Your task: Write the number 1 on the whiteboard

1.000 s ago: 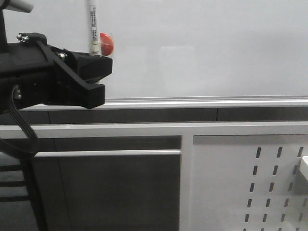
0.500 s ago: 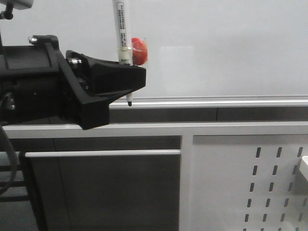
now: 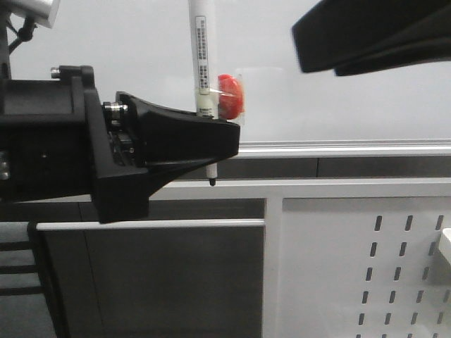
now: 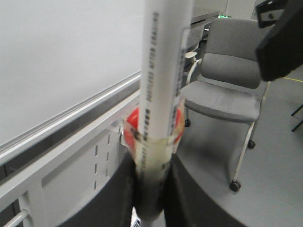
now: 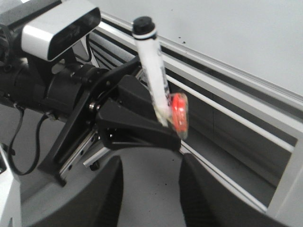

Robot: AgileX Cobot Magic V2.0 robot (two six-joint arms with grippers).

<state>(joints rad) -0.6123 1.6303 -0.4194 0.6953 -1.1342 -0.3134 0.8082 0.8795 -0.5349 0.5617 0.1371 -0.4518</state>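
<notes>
A gray chair [image 4: 227, 85] on little wheels stands on the gray floor [image 4: 279, 189]. Under the board runs a white frame [image 3: 275, 189] with dark panels [image 3: 162, 282] behind it. To the right is a white panel with holes [image 3: 366, 274], with rows of small slots. A thin white bar [image 3: 155, 224] crosses the dark part.

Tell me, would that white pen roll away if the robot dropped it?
Probably. The marker looks round, smooth and stiff, so it might roll. The red piece taped to its side could stop it. The left gripper holds it upright.
</notes>
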